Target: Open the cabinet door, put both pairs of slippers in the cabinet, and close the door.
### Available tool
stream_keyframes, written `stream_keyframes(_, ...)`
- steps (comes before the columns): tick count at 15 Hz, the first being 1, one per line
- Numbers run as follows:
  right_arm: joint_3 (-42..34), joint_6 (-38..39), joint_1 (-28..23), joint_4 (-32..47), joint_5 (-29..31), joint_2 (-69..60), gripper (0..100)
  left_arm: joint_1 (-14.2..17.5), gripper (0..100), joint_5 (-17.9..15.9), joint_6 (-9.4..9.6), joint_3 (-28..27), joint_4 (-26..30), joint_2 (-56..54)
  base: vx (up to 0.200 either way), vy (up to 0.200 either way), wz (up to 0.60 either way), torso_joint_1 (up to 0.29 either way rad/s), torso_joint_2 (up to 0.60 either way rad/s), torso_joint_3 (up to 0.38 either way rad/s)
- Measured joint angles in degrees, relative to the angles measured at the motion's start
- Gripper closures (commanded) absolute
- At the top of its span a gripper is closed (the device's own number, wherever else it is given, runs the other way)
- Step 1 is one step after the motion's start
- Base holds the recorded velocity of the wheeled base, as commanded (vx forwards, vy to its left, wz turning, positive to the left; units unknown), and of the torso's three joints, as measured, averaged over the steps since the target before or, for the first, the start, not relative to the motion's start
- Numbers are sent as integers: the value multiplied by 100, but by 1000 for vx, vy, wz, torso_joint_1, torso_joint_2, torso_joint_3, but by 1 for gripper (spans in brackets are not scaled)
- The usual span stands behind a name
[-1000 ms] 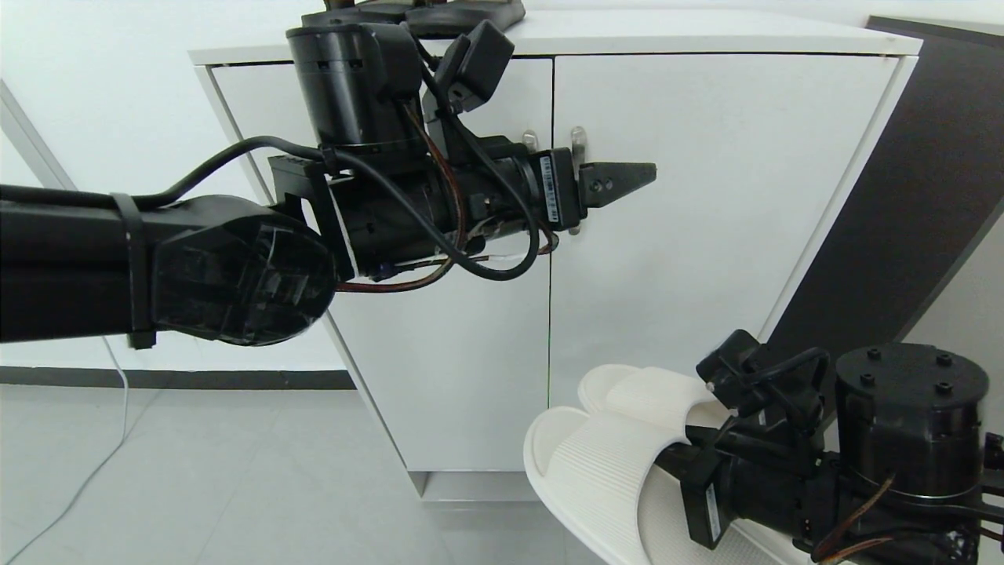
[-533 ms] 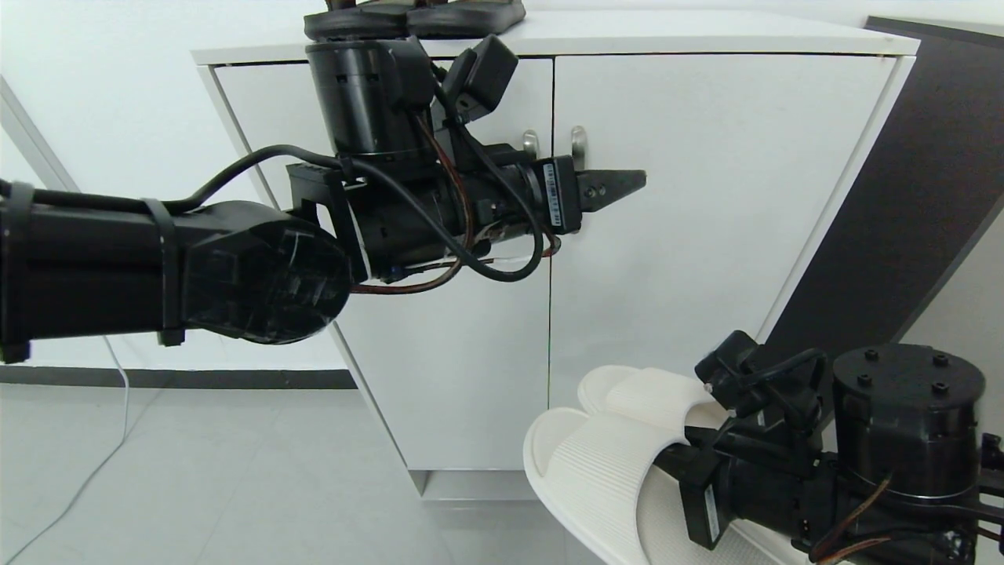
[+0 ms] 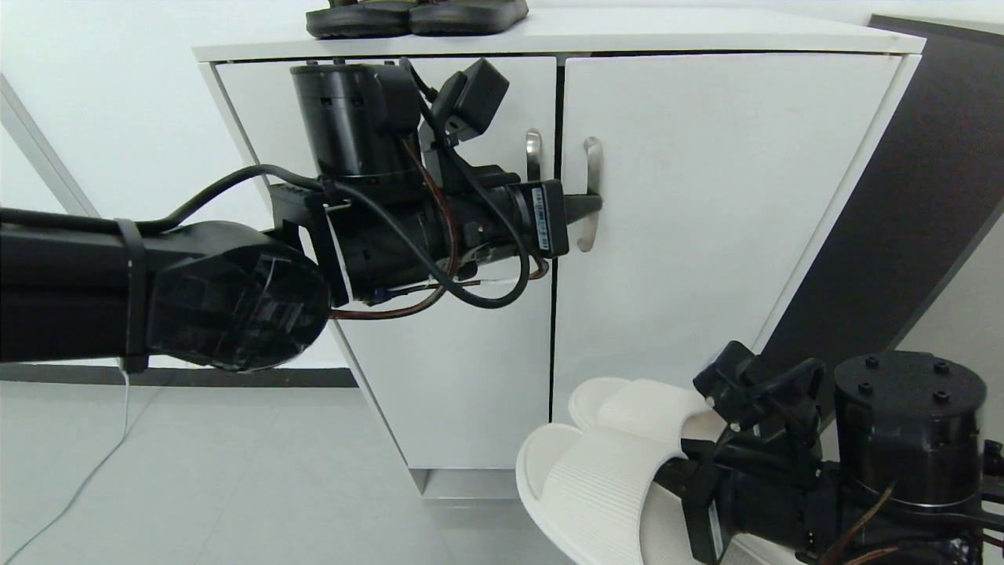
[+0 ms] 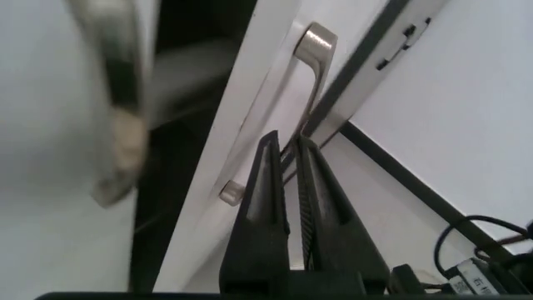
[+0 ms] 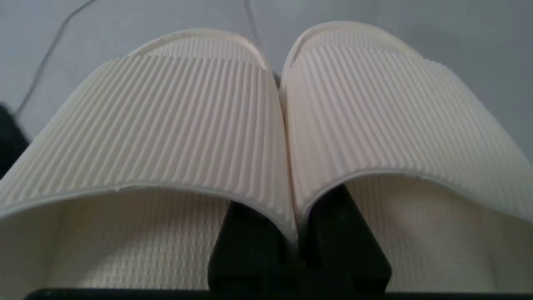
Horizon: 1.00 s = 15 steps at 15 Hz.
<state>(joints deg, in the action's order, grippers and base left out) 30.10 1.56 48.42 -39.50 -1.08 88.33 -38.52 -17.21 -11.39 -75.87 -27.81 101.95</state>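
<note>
The white cabinet (image 3: pixel 706 196) has two doors; the right door stands slightly ajar, with a dark gap beside its metal handle (image 3: pixel 592 188). My left gripper (image 3: pixel 590 205) is shut, its tips hooked against that handle (image 4: pixel 312 58); in the left wrist view the left gripper (image 4: pixel 287 150) has its fingers nearly together. Low at the right, my right gripper (image 5: pixel 298 242) is shut on the pair of white slippers (image 3: pixel 596 463), pinching the two inner straps together (image 5: pixel 283 150). A pair of black slippers (image 3: pixel 416 16) lies on the cabinet top.
The left door with its own handle (image 3: pixel 533 153) is closed. A dark panel (image 3: pixel 902 212) leans at the cabinet's right side. Grey floor (image 3: pixel 196 471) with a thin cable (image 3: pixel 94 471) stretches to the left of the cabinet.
My left gripper has drawn back leftward from in front of the right door onto its handle, and the door has swung slightly open, showing a dark gap. The right arm and the slippers it holds shifted only slightly.
</note>
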Motion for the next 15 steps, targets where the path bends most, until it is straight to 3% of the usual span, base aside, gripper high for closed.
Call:
stream_keyframes(5,-463,-317,177,-18,-745,-317,100,-301,100,38,-2,744,-438,-433,0,0,0,0,0,0)
stream_keyframes(11,-566,-339,262,-21,-795,-440,100,-354,100,35,4,1640,-660,-1096,0,0,0,0,0,0)
stream_keyframes(15,-583,-339,288,-21,-789,-440,100,-179,100,-16,-5,1771,-657,-1284,0,0,0,0,0,0)
